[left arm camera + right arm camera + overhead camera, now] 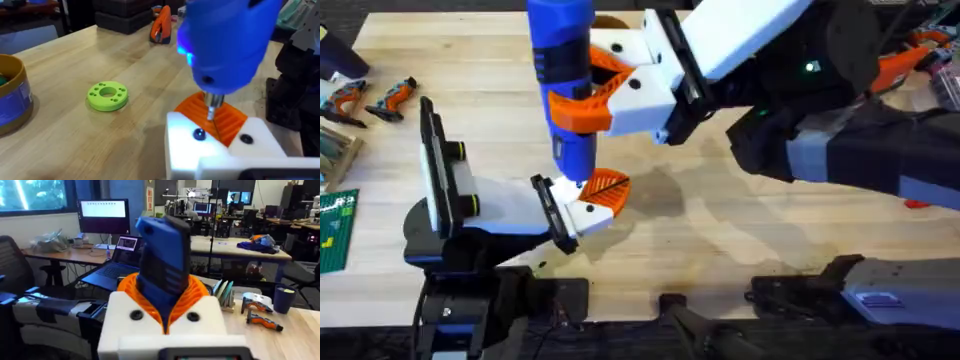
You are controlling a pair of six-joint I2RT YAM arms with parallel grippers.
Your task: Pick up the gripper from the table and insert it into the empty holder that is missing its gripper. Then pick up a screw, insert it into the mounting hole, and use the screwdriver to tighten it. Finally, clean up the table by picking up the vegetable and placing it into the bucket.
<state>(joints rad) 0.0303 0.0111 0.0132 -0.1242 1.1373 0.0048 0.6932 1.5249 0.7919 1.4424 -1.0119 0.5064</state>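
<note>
Over ribbed orange gripper [220, 117]: cylindrical blue screwdriver [225, 40].

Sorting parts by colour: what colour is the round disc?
Lime green disc, seen best in the left wrist view.

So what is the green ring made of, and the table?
The green ring looks like matte plastic: flat, even lime colour, neat round holes, no shine. The table looks like pale wood, with grain lines and plank seams under a smooth finish.
</note>
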